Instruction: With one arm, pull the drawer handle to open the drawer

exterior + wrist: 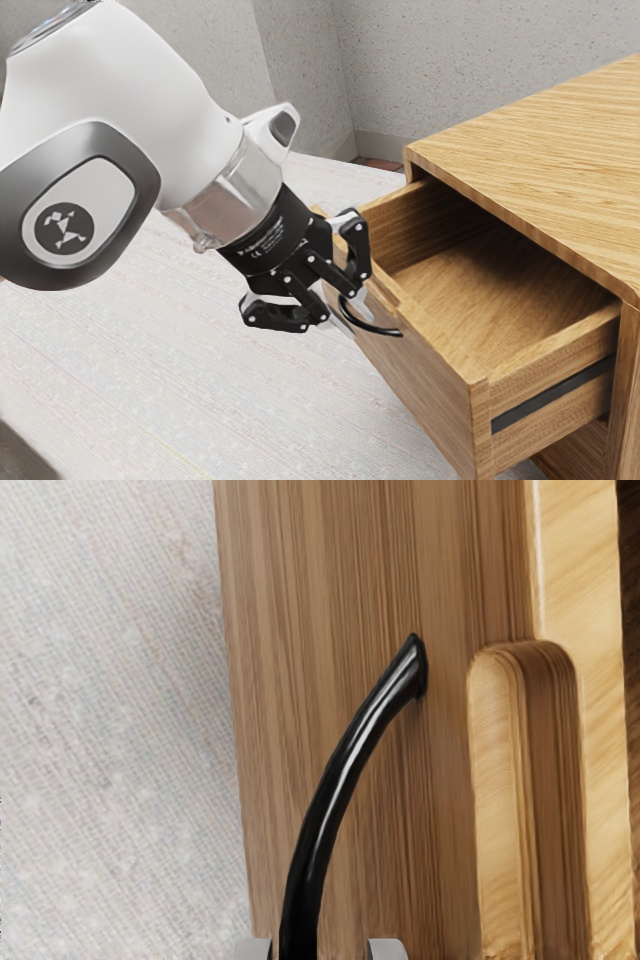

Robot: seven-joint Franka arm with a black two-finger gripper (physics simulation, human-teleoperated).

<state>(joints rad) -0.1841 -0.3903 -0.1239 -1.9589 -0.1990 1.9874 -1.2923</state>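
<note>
The wooden drawer (425,385) stands pulled well out of the cabinet (560,170), its inside bare. A black curved handle (376,329) sits on the drawer's front panel. My black gripper (338,305) reaches the front panel from the exterior view's left, its fingers spread apart on either side of the handle. In the wrist view the handle (350,770) arcs off the drawer front (290,630) and runs down between my two fingertips (252,948), with a gap showing on one side. The gripper is open around the handle.
The cabinet rests on a pale grey floor (150,380) that stretches toward the exterior view's left and front. Grey walls (450,60) close the corner behind the cabinet. A dark slot (550,395) runs along the drawer's side.
</note>
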